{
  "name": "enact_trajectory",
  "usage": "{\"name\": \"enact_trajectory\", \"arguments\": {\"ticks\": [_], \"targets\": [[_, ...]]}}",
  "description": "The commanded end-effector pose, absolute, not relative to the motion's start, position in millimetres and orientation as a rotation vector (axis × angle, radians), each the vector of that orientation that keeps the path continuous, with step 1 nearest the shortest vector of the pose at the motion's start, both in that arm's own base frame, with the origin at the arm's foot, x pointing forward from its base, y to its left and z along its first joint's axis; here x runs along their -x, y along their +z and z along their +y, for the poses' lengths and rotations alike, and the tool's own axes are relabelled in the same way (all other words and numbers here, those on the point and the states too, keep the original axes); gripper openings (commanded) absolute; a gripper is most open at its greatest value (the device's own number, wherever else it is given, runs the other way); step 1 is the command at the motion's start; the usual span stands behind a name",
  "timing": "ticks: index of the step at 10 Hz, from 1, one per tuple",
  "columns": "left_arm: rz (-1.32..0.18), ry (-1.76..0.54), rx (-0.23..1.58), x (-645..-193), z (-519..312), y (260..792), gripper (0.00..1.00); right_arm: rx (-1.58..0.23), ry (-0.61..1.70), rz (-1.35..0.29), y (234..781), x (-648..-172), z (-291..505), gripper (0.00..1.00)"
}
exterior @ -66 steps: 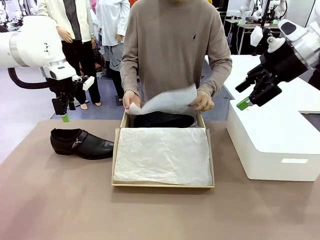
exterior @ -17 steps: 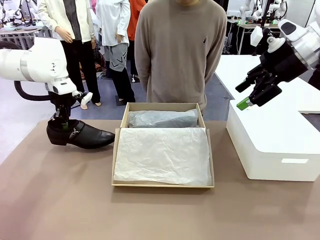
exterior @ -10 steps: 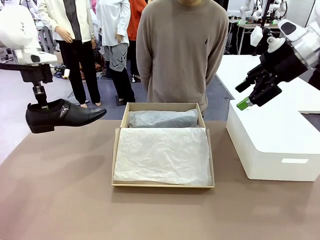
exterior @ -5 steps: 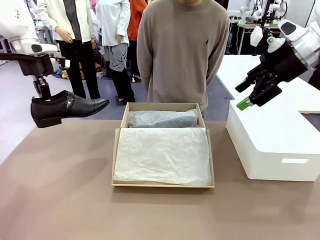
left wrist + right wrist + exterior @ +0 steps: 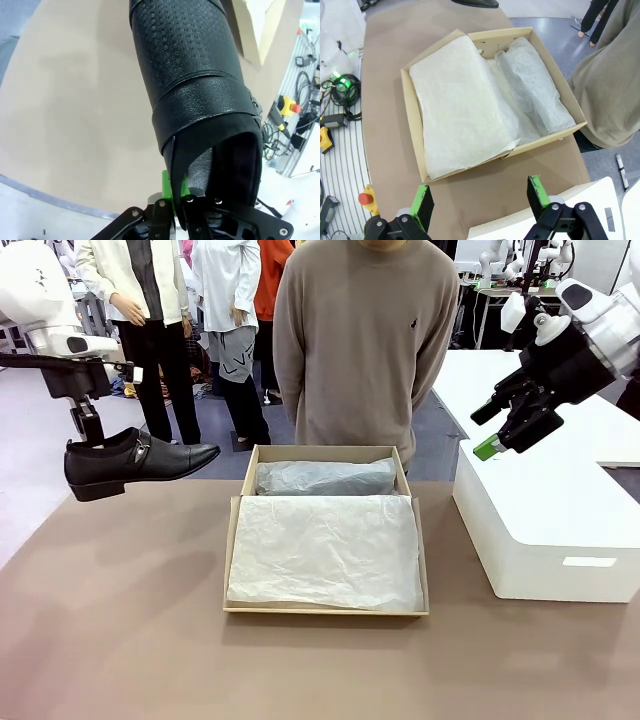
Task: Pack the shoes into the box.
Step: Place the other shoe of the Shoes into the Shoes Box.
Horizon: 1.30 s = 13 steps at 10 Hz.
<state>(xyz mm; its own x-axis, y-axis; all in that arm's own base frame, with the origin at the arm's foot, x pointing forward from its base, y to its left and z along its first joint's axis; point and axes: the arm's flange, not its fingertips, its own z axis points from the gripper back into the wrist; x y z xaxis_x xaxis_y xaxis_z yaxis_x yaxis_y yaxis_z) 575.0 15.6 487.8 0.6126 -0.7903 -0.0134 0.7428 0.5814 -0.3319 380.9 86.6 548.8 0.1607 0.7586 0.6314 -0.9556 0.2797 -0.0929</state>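
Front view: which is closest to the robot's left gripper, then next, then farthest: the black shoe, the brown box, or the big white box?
1. The black shoe, held in the left gripper, up above the left side of the table.
2. The brown box, in the middle of the table.
3. The white box, far over on the right.

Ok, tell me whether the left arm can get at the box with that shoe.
Probably yes. The left gripper, shut on the shoe, hangs left of the box, which lies open with nothing above it. Tissue paper covers the near half; the far half holds a wrapped bundle.
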Motion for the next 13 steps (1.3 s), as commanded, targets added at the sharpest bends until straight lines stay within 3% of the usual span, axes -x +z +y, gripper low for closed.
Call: {"name": "enact_trajectory", "arguments": {"ticks": [1,4,10,13], "targets": [[0.127,-0.694,0.286,-564.1,-1.3,500.3,0.00,-0.387,1.284,-0.672,549.3,-383.2,85.6,1.00],[0.124,-0.400,0.330,-548.4,-31.4,524.7,0.00,-0.387,1.284,-0.672,549.3,-383.2,85.6,1.00],[0.146,-0.029,0.138,-531.6,-112.4,551.3,0.00,-0.387,1.284,-0.672,549.3,-383.2,85.6,1.00],[0.048,0.122,0.056,-524.0,-132.7,559.1,0.00,-0.387,1.284,-0.672,549.3,-383.2,85.6,1.00]]}}
